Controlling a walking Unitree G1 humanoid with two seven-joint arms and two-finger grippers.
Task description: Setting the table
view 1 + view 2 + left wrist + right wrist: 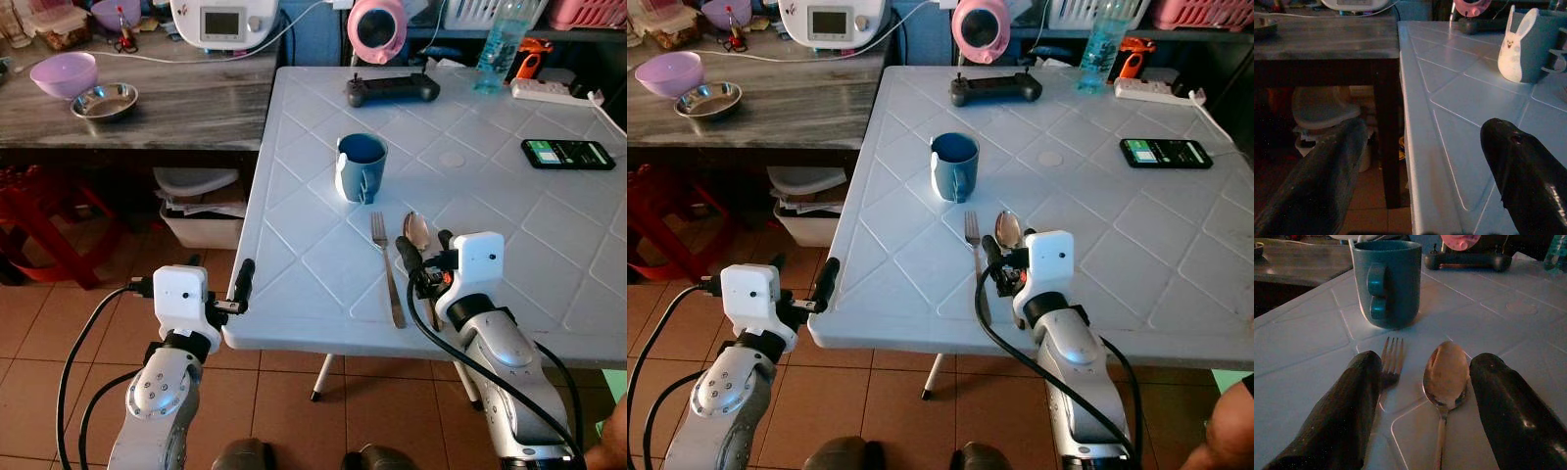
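Note:
A blue mug [361,166] stands near the middle of the white plastic table [509,235]; in the left wrist view its side shows a white rabbit picture [1513,46]. In front of the mug, a fork [385,264] and a spoon [419,235] lie side by side, handles toward me. My right gripper [424,242] hovers over the table, open, with the spoon's bowl [1445,372] between its fingers [1347,416] and the fork's tines [1392,357] beside one finger. My left gripper [217,274] is open and holds nothing, straddling the table's left edge [1410,147].
A game controller [392,90], a water bottle [500,44], a power strip [549,91] and a phone [567,154] lie toward the back of the table. To the left is a wooden counter [186,103] with a purple bowl [64,74] and a steel bowl [104,101]; a red stool [44,220] and a white bin [201,211] are below.

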